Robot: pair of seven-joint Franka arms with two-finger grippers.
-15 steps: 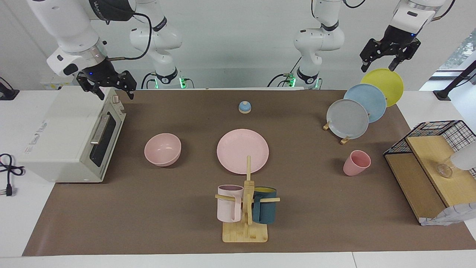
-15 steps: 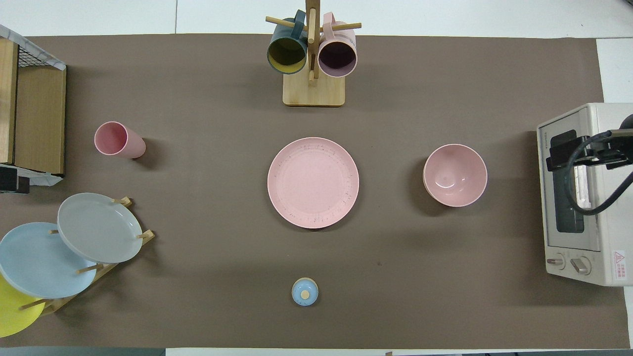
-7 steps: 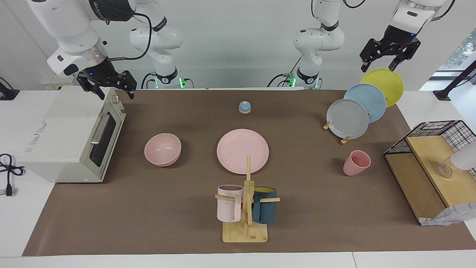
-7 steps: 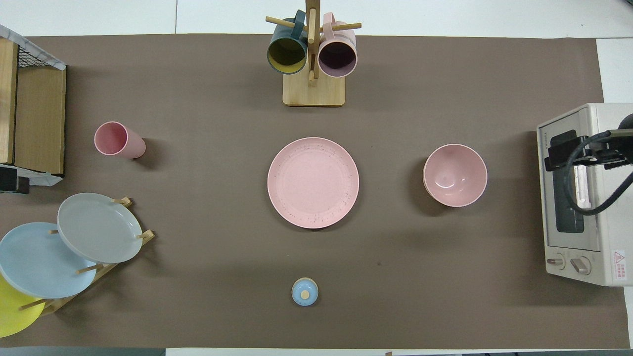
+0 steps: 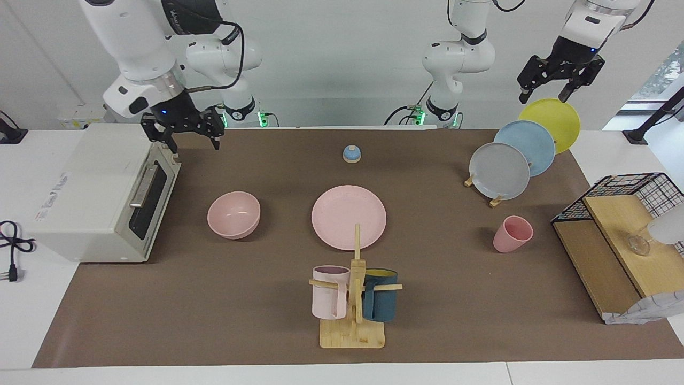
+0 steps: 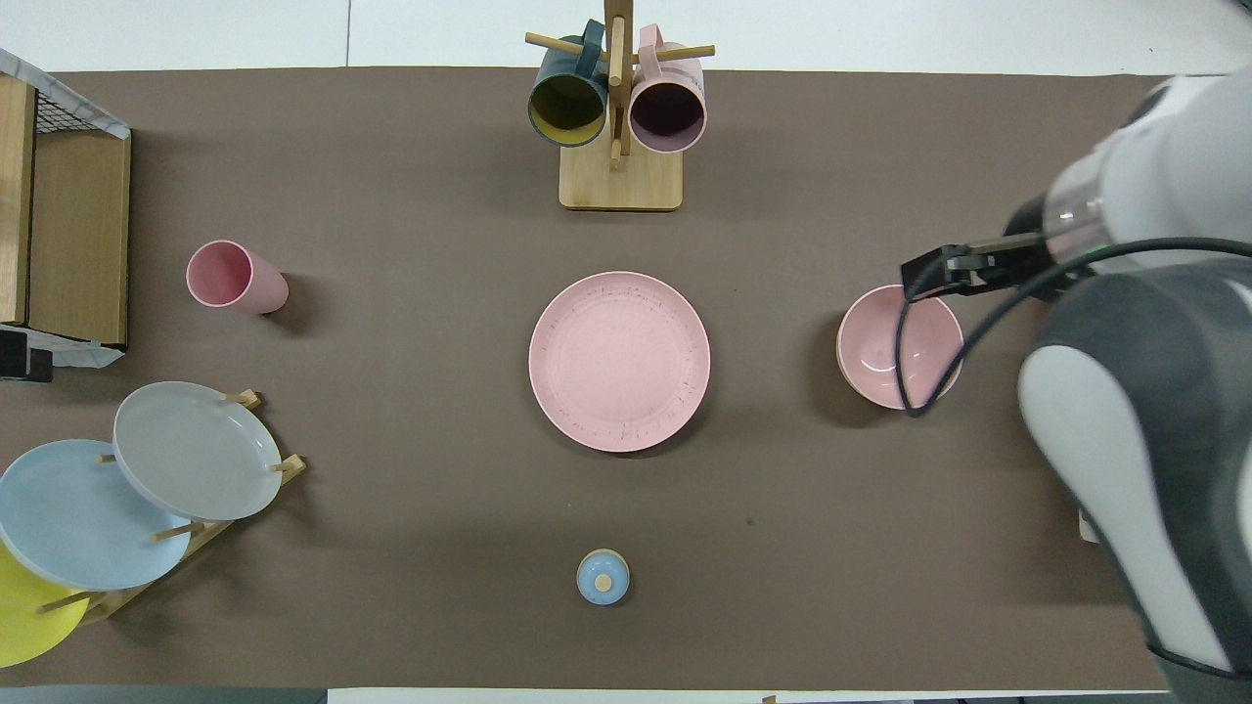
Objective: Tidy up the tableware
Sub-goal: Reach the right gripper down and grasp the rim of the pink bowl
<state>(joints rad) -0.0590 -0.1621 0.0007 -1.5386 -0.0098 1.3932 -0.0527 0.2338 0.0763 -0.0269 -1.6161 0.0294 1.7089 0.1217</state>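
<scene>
Right arm starting toward the bowl; nothing gripped yet.

We find the right gripper (image 5: 187, 135) raised over the counter (image 5: 256, 321) by the oven (image 5: 96, 192), fingers spread and empty; the left gripper (image 5: 558, 80) waits above the yellow plate (image 5: 556, 123), also spread and empty. We judge the step in hand to be a reach for the bowl (image 5: 233, 214): the right gripper should come down over one side of the rim, one finger inside and one outside, and pinch the wall without tipping it. The lift must then clear the rim of the plate (image 5: 348, 216) before the bowl is set on it. The set is matte pink: the bowl sits upright toward the right arm's end, the flat speckled plate lies mid-counter, and the tapered cup (image 5: 512, 233) stands toward the left arm's end, well apart from both.
</scene>
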